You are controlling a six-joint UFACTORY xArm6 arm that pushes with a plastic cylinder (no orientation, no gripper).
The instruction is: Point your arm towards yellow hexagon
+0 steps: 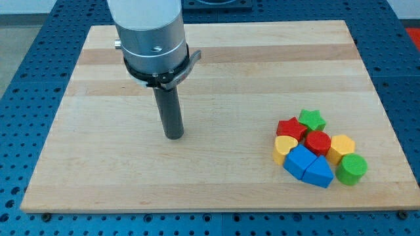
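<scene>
Jaws: none, cannot tell | my tip (174, 136) well left of yellow hexagon (342, 147) | wooden board (230, 72)

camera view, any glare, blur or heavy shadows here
Camera view: even, soft lighting; my tip casts only a faint shadow on the wooden board. Slight sheen on the silver arm collar. Blocks are sharp, including the yellow hexagon. No obvious blur or distortion.

My tip (174, 136) far from yellow hexagon (341, 147)
</scene>
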